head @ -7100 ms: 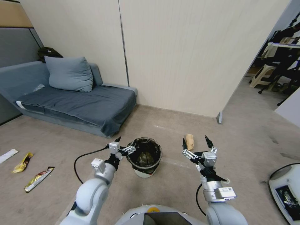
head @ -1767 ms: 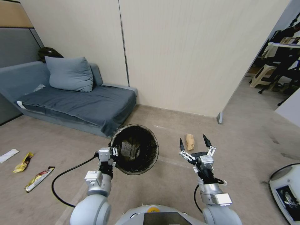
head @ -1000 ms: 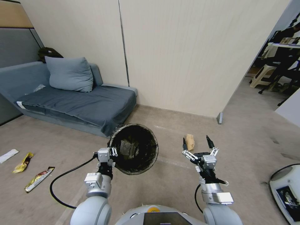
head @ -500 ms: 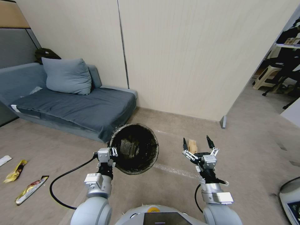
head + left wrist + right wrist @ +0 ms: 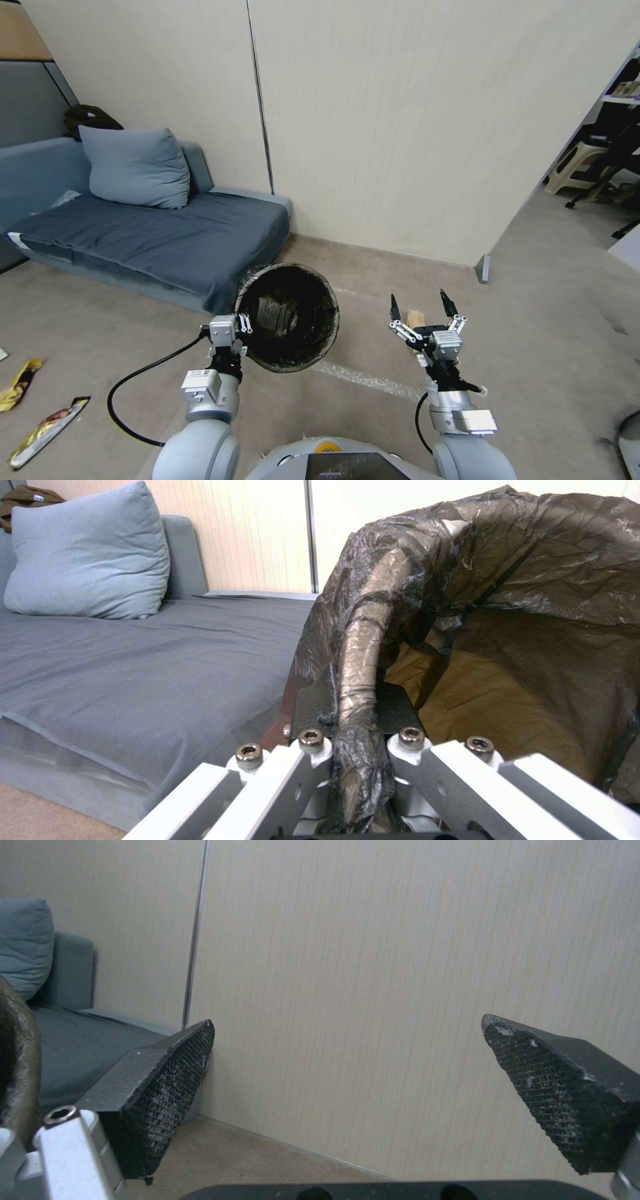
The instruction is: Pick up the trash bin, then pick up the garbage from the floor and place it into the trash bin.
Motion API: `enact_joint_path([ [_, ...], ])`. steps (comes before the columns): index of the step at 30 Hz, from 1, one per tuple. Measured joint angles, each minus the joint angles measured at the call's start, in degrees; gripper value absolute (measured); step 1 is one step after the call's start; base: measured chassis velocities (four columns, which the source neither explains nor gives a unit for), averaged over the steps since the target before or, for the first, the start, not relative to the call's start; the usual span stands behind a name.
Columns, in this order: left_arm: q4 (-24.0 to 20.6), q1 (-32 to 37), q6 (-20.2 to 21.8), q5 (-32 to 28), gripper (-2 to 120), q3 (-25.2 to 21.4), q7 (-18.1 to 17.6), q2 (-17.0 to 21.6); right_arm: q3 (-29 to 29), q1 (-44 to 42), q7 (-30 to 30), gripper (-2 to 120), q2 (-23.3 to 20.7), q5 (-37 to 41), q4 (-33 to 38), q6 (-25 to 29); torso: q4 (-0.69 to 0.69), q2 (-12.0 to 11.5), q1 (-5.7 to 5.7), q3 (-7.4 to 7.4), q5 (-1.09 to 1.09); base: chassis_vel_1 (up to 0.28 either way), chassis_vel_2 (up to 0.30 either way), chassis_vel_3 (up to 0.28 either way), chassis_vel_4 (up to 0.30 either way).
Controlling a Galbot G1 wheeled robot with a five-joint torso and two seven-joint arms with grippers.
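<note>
Head view: the left gripper [image 5: 241,328] is clamped on the rim of the bin [image 5: 288,317] at about its 8 o'clock edge, holding it off the floor with the black-lined mouth tipped toward the camera. The right gripper [image 5: 420,309] hovers at the bin's 3 o'clock, fingers spread wide and holding nothing; a brown paper piece [image 5: 415,318] lies on the floor in view between its fingers, partly hidden by the gripper. Two yellow packets [image 5: 41,430] lie on the floor at 9 o'clock, well apart from the bin. A grey sofa [image 5: 153,237] stands at 10 o'clock.

Left wrist view: the left gripper [image 5: 357,760] pinches the bag-wrapped bin [image 5: 520,630] rim between its fingers.

Right wrist view: the right gripper [image 5: 363,1090] has its pads [image 5: 167,1080] far apart, facing the wall [image 5: 400,965].
</note>
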Motion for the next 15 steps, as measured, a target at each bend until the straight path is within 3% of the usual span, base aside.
enact_joint_path([
  [15, 0.0, 0.0, -0.1, 0.0, 2, 0.7, 0.1, 1.0, 0.4, 0.1, 0.0, 100, 0.0, -0.1, 0.0, -0.4, 0.00, 0.0, 0.00, 0.00, 0.00, 0.000, 0.000, 0.000, 0.000],
])
